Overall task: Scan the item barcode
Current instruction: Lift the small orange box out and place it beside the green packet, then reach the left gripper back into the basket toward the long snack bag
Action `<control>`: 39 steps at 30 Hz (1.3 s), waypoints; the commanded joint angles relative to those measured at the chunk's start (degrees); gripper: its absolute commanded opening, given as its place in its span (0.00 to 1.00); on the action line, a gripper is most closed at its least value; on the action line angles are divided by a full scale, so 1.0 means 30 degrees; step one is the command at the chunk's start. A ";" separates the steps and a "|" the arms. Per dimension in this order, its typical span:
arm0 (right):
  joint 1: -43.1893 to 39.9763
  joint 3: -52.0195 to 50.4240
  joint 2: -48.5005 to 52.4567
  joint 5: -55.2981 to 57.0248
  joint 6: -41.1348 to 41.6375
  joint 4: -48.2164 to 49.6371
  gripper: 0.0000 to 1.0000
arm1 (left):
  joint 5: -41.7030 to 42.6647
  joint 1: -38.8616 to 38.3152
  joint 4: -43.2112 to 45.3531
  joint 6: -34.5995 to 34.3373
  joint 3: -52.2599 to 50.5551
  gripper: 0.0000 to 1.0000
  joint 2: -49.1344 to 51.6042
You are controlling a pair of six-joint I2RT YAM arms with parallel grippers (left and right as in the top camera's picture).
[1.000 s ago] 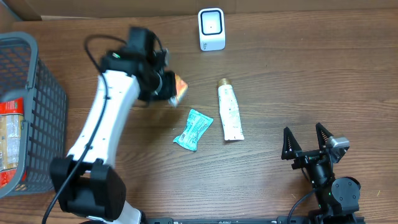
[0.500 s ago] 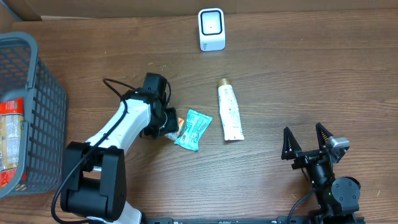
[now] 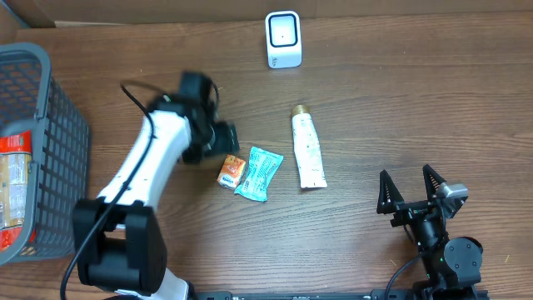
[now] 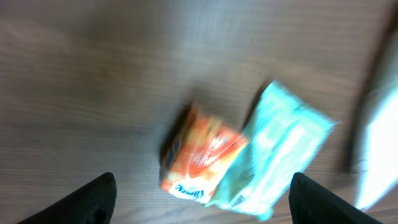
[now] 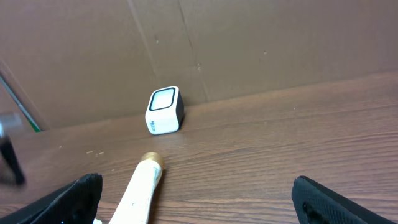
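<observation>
Left arm [image 3: 141,179]: wearing white shells between black joints, rising from a black base.
Cable [image 3: 132,93]: looping thin and black beside the left wrist.
Right arm [image 3: 441,250]: showing all black, carrying a small silver-grey block [image 3: 452,192].
Fingers [image 5: 69,199]: tapering as black, ridged wedges.

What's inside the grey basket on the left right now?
Through the basket's open top, one pack shows, yellowish with red bands. The picture edge cuts it off, and anything beneath or beside it is hidden.
</observation>
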 commanded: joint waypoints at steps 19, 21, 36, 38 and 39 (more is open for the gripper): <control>0.0095 -0.0204 -0.0160 0.0124 -0.0015 0.0058 1.00 | -0.2047 1.3865 -0.3883 -0.0160 1.1344 0.79 -0.4175; 0.0095 -0.0204 -0.0160 0.0124 -0.0007 0.0058 1.00 | -0.2317 1.5220 -0.3126 -0.0066 1.1213 0.80 -0.3912; 0.0095 -0.0204 -0.0160 0.0124 -0.0007 0.0058 1.00 | -0.2907 1.9394 -0.3206 0.4663 1.0659 0.76 -0.0335; 0.0095 -0.0204 -0.0160 0.0124 -0.0007 0.0066 1.00 | -0.2914 1.9635 -0.2900 0.5260 1.0032 0.77 -0.0306; 0.0095 -0.0204 -0.0160 0.0124 -0.0015 0.0058 1.00 | -0.2922 1.9781 -0.2652 0.5683 0.9595 0.77 -0.0306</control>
